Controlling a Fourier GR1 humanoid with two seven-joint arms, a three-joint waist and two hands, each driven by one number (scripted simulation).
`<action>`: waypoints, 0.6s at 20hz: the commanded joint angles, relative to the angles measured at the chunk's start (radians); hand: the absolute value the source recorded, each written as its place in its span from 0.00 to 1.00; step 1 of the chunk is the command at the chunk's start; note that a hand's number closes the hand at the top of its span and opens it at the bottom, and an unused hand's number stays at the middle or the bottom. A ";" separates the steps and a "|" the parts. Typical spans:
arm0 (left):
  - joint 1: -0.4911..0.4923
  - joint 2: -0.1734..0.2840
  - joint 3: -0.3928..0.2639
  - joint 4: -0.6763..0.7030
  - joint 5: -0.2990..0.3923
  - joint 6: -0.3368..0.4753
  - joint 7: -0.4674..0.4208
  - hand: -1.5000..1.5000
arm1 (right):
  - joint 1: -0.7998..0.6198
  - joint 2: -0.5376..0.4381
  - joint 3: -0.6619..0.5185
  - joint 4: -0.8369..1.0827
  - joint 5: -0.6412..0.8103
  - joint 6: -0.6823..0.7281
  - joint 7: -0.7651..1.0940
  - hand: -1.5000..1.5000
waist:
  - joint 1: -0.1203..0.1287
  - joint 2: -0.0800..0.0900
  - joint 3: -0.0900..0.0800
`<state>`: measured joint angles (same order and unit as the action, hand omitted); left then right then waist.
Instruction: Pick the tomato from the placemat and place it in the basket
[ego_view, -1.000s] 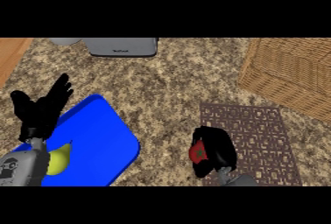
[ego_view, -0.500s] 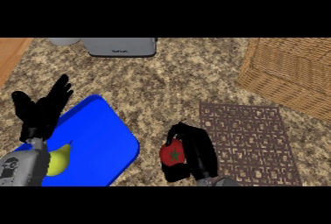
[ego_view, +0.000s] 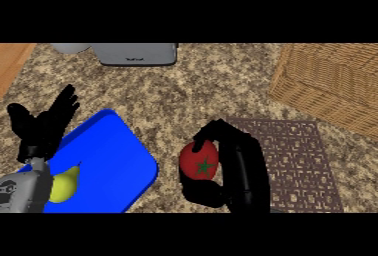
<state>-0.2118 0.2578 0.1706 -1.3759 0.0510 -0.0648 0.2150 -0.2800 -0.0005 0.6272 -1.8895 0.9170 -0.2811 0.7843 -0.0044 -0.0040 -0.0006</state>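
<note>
Head view: at my far left I see the left robot hand (ego_view: 43, 127) resting with fingers spread and pointing up over the edge of a blue board (ego_view: 111, 160), where a yellow-green pear (ego_view: 65, 185) lies beside the grey forearm. Moving right, the right robot hand (ego_view: 236, 170) is curled round the red tomato (ego_view: 199, 162), which sits in its grasp over the speckled bench (ego_view: 192, 95), just off the left edge of the brown placemat (ego_view: 295, 160). Farther right, at the upper corner, stands the wicker basket (ego_view: 328, 82), well apart from the tomato.
</note>
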 joint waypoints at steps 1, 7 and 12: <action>0.002 -0.003 0.003 -0.002 0.006 -0.004 0.006 0.50 | -0.086 0.000 -0.065 -0.155 0.083 0.139 0.173 1.00 | -0.001 0.000 0.000; 0.013 -0.010 -0.010 -0.027 -0.010 -0.001 0.010 0.50 | -0.321 0.000 -0.291 -0.069 0.030 0.265 0.208 1.00 | 0.009 0.003 0.000; -0.029 0.007 0.009 0.008 0.001 -0.017 0.001 0.50 | -0.431 -0.066 -0.477 0.000 -0.019 0.299 0.144 1.00 | 0.007 0.004 0.000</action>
<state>-0.2292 0.2646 0.1802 -1.3671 0.0499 -0.0759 0.2167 -0.6043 -0.0290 0.2837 -1.9174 0.9366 -0.0475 0.9254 0.0022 -0.0003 -0.0004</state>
